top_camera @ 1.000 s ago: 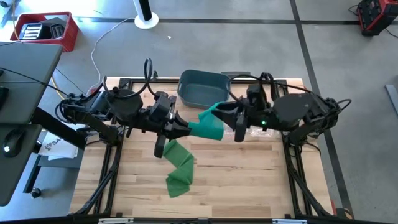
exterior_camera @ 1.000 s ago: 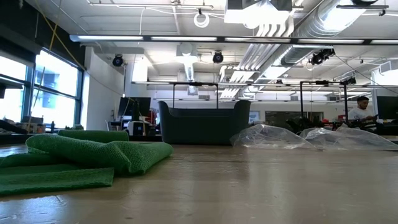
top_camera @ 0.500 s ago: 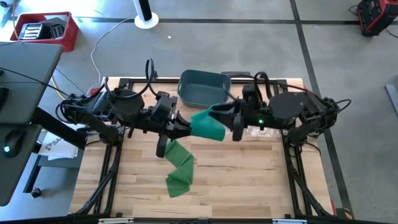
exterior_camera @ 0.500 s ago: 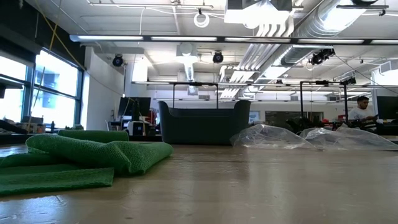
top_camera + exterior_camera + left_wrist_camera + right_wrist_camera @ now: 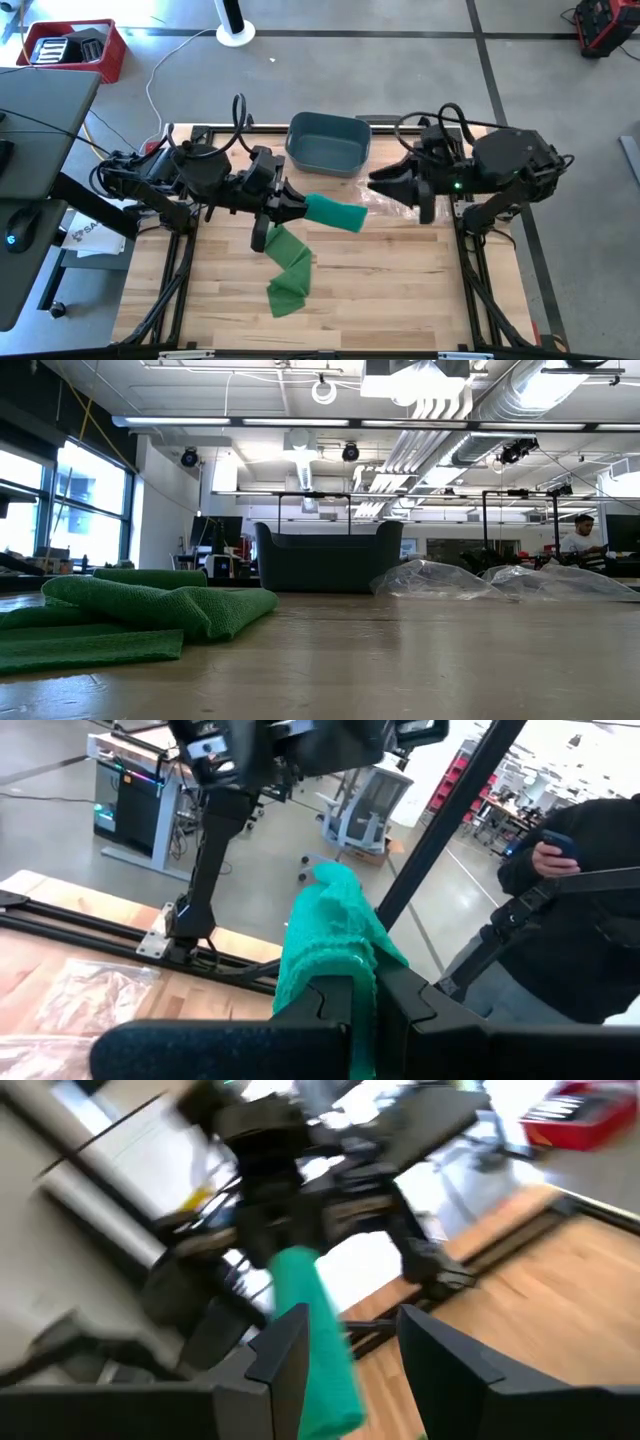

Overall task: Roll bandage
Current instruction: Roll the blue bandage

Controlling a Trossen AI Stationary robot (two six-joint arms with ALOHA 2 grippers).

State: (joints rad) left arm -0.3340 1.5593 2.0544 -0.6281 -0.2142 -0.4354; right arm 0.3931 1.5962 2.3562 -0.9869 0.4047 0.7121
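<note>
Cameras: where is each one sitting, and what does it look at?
High: above, looking down; both arms, left claw shut on green bandage.
Low: table height, looking across; no arms.
Left wrist: on left arm; own fingers, bandage.
Right wrist: on right arm; own open right claw.
Shared: all four show the bandage.

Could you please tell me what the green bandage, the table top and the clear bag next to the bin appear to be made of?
Green bandage: looks like knitted or woven fabric, matte; its nubbly weave shows in the left wrist view, and it drapes in soft folds.
Table top: light wood, apparently butcher-block, with visible plank seams and a smooth finish.
Clear bag: probably thin plastic film, transparent, crinkled and glossy.
</note>
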